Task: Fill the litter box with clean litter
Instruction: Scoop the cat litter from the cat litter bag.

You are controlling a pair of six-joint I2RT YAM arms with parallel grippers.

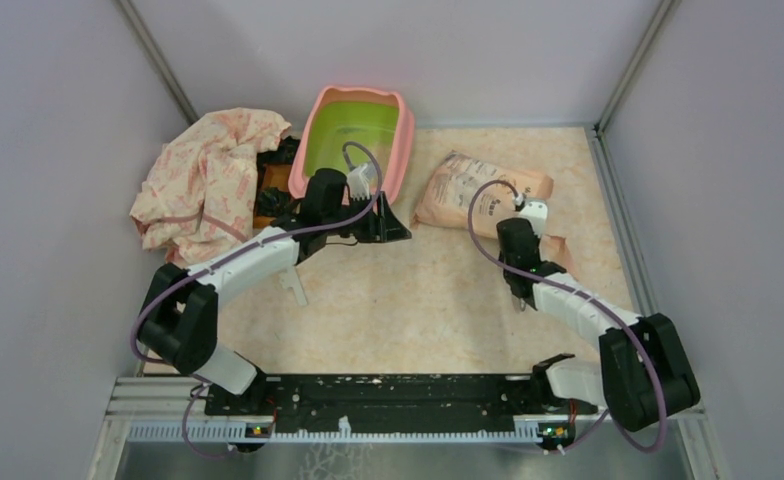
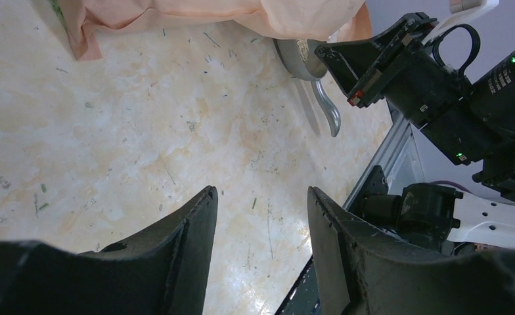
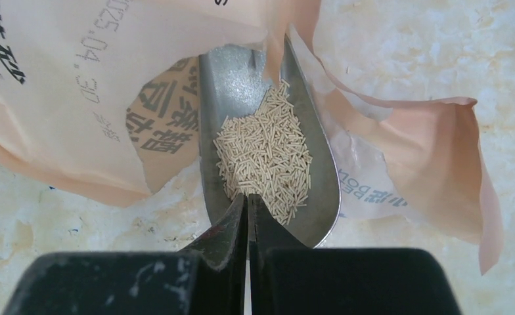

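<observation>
The litter box, pink rim and lime-green inside, stands at the back centre. My left gripper is just in front of its near edge, open and empty above the floor. The peach bag lies to the right, its torn mouth open. A silver scoop rests in that mouth and holds a heap of pale tan litter. My right gripper points down with its jaws shut, the tips over the scoop's rear. The scoop's handle shows free beside the right gripper.
A crumpled pink-patterned cloth lies at the back left over a dark and orange object. Grey walls close in three sides. A metal rail with the arm bases runs along the near edge.
</observation>
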